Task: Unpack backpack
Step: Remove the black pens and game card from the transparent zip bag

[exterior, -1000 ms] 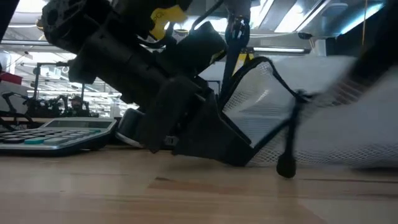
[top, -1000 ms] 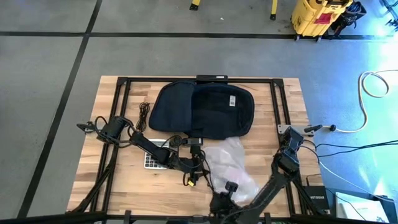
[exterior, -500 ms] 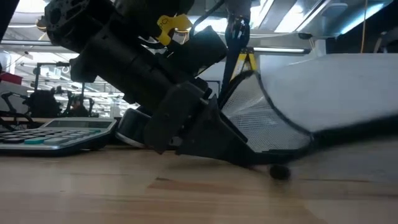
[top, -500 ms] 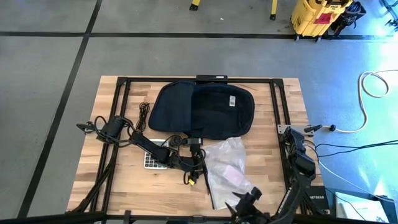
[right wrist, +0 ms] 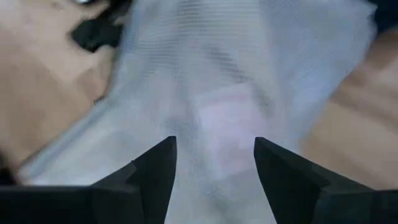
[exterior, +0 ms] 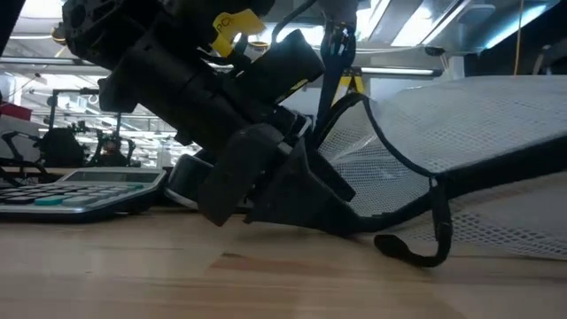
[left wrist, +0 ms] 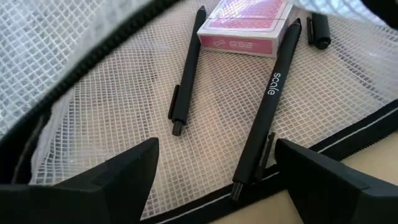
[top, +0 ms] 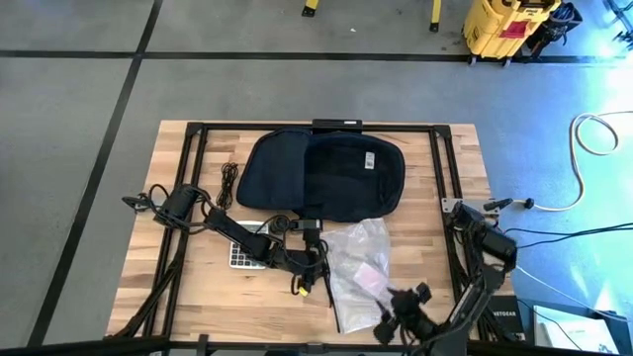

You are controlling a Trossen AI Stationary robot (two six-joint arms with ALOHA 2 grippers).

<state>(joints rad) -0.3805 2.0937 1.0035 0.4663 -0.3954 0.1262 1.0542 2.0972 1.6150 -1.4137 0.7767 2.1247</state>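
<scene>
Looking down in the high view: backpack (top: 324,174) lies flat at the table's (top: 148,267) far middle, well beyond both grippers. Left gripper (top: 318,265) sits near the pack's front edge, at the left side of a mesh pouch (top: 362,265); calculator (top: 243,252) just beside that arm. Right gripper (top: 394,316) hangs at the table's front edge, past the pouch's near corner, farther from the pack. Bare wood lies open to the left gripper's outer side. Pack is dark navy, rounded, flap open, small white label.

Low view: left gripper (exterior: 266,182) low over the wood, pouch (exterior: 461,133) rising just behind it, calculator (exterior: 75,190) off to its side.

Left wrist view: fingers (left wrist: 118,177) spread wide over the pouch (left wrist: 93,93); three pens (left wrist: 267,99) and a pink card box (left wrist: 245,28) show inside.

Right wrist view: fingers (right wrist: 152,174) apart, holding nothing, pouch (right wrist: 242,81) blurred ahead.
</scene>
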